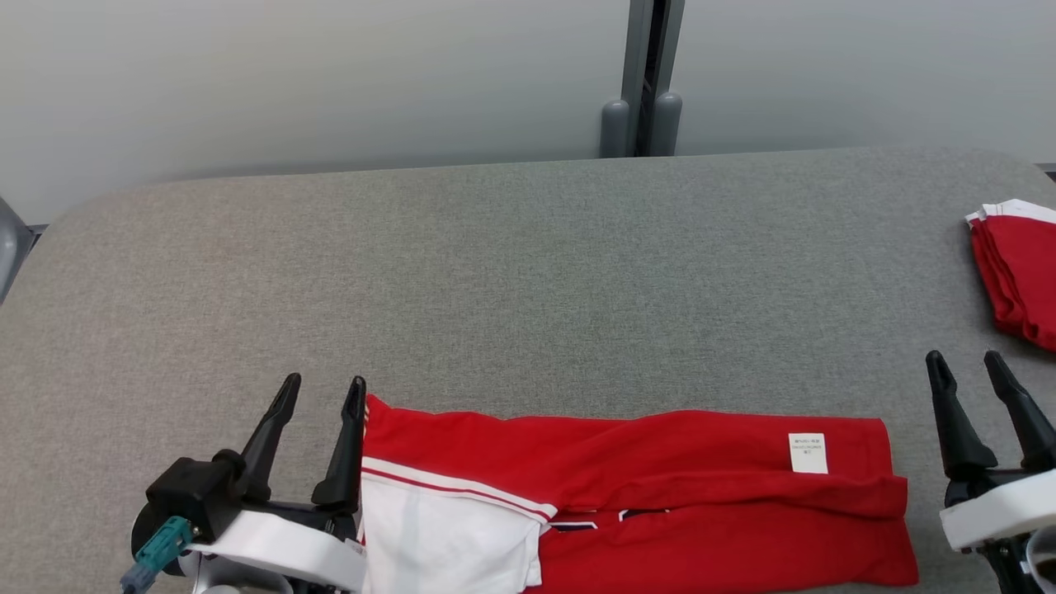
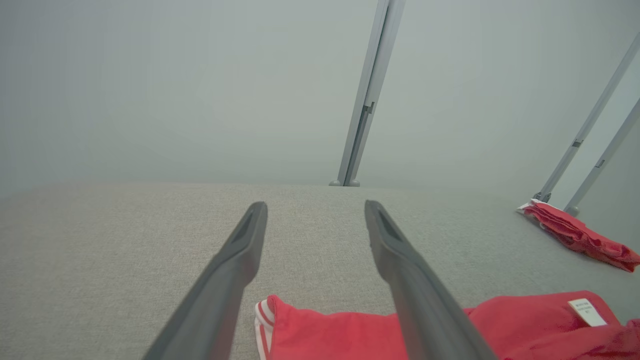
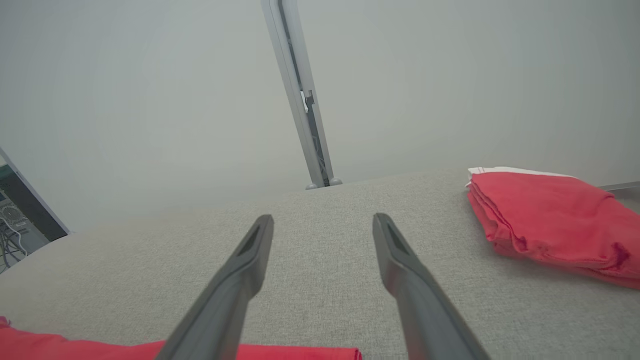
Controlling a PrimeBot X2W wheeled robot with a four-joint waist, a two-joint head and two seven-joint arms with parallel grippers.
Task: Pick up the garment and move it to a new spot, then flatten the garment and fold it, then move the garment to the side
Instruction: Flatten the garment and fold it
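So the long red garment (image 1: 660, 478), folded into a strip with a white striped panel (image 1: 437, 536) at its left end and a small white label (image 1: 808, 453) near the right, is lying along the near edge of the grey fabric-covered desk (image 1: 528, 272), long axis running left to right. The left jaws are standing wide apart and empty right at the strip's left end, inner finger beside the cloth or grazing it, hard to call. The right jaws are gaping too, sitting just off the right end. Left arm's looking closer for the next fold. A stack of folded red garments (image 1: 1019, 272) is sitting far right, probably not getting in the way.
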